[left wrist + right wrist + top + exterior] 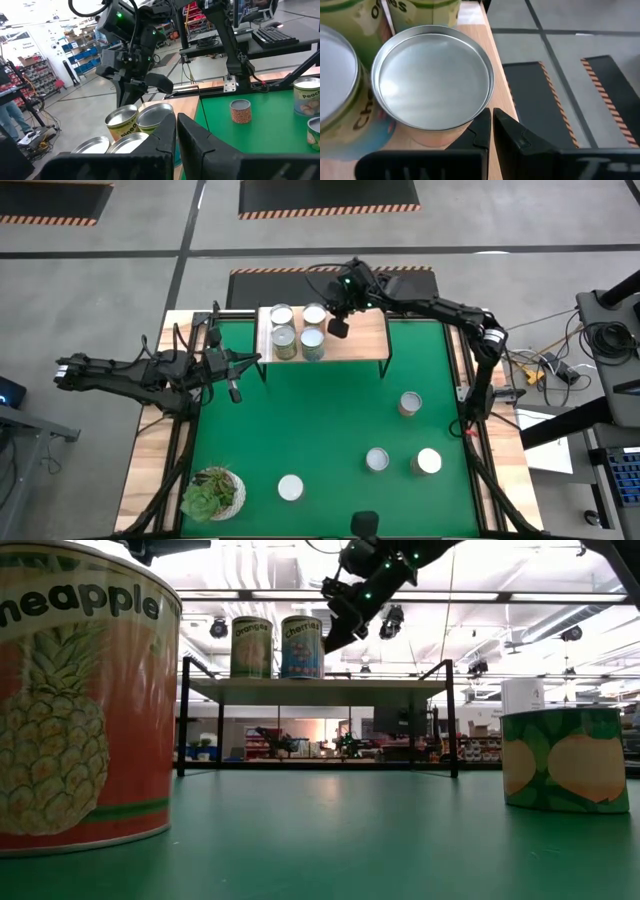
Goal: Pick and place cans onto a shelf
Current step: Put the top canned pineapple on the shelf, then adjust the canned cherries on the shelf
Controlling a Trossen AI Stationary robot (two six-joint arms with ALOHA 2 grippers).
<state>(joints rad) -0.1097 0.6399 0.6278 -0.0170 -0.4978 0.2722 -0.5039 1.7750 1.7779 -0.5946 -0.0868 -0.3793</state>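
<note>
The light-wood shelf (355, 340) stands at the table's far edge on black legs. Several cans stand upright in a tight block on its left end (298, 328); two show in the low view (251, 647) (301, 646). My right gripper (338, 327) is shut, pointing down just right of that block, beside one can's open-looking silver top (432, 77). My left gripper (235, 390) is shut and empty, above the table's left side. Several more cans stand upright on the green mat (410, 402) (377, 459) (428, 462) (290, 488). My right gripper's shut fingertips (485, 120) stand right beside the rim of the nearest can (487, 100) on the shelf, slanting down from the right. I cannot tell whether they touch it. The can stands upright on the shelf board.
A potted green succulent (213, 492) stands at the near left corner. The shelf's right half (365, 330) is bare wood. In the low view a pineapple can (80, 700) and a peach can (565, 760) stand close to the camera. Wooden rims border the mat.
</note>
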